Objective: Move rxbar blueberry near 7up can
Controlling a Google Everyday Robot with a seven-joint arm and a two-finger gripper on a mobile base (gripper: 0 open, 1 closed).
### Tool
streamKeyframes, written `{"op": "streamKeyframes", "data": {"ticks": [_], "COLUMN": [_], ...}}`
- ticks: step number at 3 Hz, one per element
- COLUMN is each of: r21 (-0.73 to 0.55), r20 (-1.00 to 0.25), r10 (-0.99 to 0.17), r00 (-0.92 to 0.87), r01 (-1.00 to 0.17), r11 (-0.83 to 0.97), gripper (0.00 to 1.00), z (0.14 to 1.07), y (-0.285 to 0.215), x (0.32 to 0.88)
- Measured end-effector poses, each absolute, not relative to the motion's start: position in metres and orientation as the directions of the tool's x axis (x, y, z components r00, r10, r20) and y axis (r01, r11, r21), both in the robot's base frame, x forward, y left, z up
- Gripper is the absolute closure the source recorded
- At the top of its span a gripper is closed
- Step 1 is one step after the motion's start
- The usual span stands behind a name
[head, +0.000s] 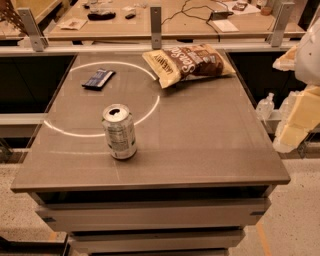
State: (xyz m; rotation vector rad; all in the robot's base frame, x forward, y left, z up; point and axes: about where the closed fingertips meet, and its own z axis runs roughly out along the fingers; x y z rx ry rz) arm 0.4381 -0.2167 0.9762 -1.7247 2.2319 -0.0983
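Note:
The rxbar blueberry is a small flat dark blue wrapper lying at the far left of the grey table. The 7up can stands upright near the table's front left, silvery with pale green print and an open top. The bar lies well behind the can, apart from it. My gripper shows as pale yellow and white parts at the right edge of the view, beyond the table's right side, far from both objects and holding nothing that I can see.
A large brown-and-tan chip bag lies at the back of the table, right of centre. A bright ring of light curves across the tabletop. Desks with cables and clutter stand behind. Plastic bottles sit low at the right.

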Motion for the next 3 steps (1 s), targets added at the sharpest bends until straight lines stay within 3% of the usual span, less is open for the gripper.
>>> {"op": "streamKeyframes", "data": {"ticks": [3], "r21": [-0.275], "r20": [-0.256], "r10": [-0.957], "r00": [-0.137], "r01": [-0.939], "r11": [0.208], "gripper": [0.00], "z": [0.988], "y": [-0.217], "x": [0.438]}}
